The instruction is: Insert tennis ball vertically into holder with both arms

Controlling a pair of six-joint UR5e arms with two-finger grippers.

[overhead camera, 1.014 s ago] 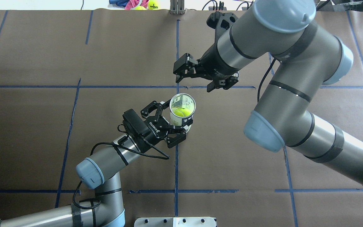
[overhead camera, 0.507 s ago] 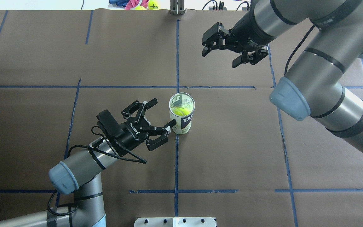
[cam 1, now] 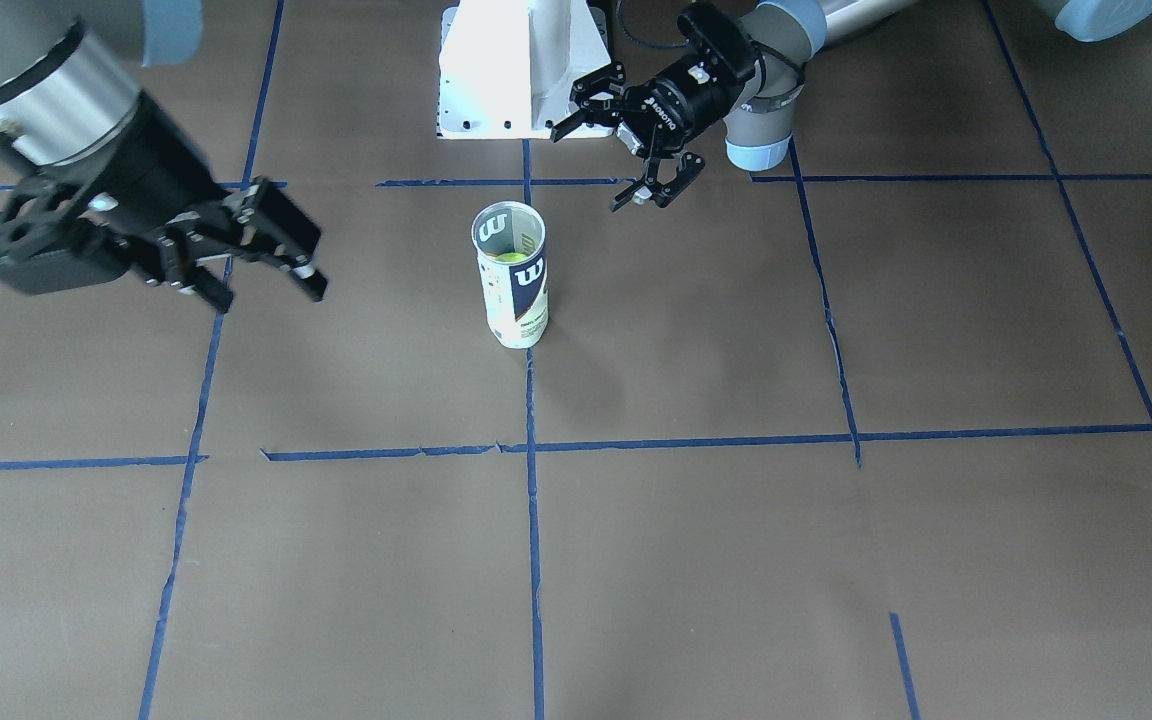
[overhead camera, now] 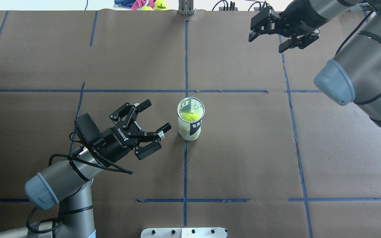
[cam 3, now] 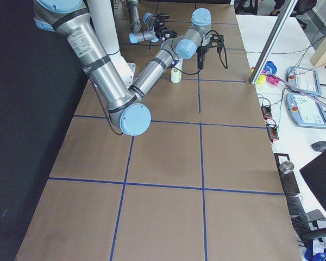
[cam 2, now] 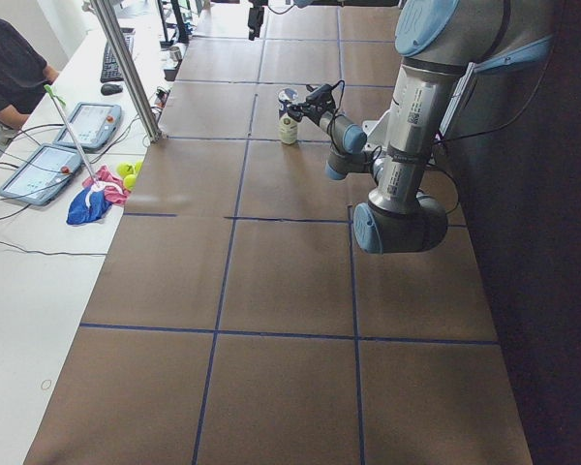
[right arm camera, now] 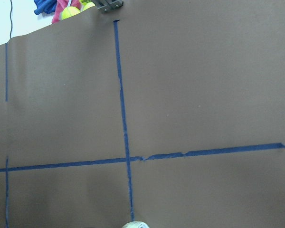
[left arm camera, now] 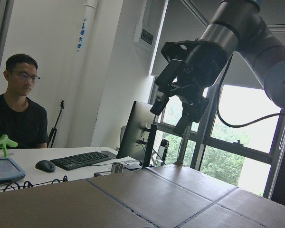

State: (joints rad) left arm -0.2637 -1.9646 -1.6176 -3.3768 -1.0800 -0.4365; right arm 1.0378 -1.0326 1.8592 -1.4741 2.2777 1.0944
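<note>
Both arms have pulled back in the last second. The left gripper (overhead camera: 157, 115), which was open round the can, has drawn away toward the robot. The right gripper (overhead camera: 266, 44) has swung off toward the far right of the counter (overhead camera: 243, 148).

The fuzzy yellow-green tennis ball (overhead camera: 188, 116) lies inside the clear plastic cylindrical can with the white and navy label (overhead camera: 192, 127), visible through its open top. The can stands upright and alone at the middle of the brown paper-covered counter, on a blue tape line. Nothing touches it.

Judging from this, the ball is in and the task looks finished, with only the retreat left.

The left arm comes in low from the near left corner. Its jaws are spread wide and empty, pointing at the can from just beside it. The right arm is raised high and bent at the elbow. Its jaws are also apart and empty, well away from the can.
</note>
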